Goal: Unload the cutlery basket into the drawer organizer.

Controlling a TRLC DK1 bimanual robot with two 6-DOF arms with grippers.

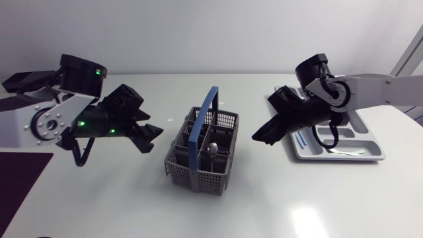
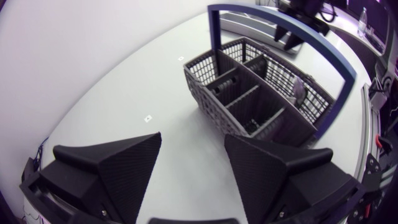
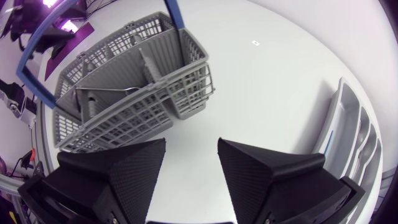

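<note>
While the white table [image 1: 264, 211] carries the grey basket [image 1: 195, 174] at its middle and the drawer organizer [image 1: 371, 143] well apart on its right, both arms hang beside the basket. The left gripper [image 1: 149, 136] and the right gripper [image 1: 262, 136] are spread wide, holding nothing. The basket's blue handle [image 1: 201, 127] arches over a spoon [image 1: 213, 149] standing in one compartment; a finger catching that handle or a divider could, I judge, tip the light basket over.
</note>
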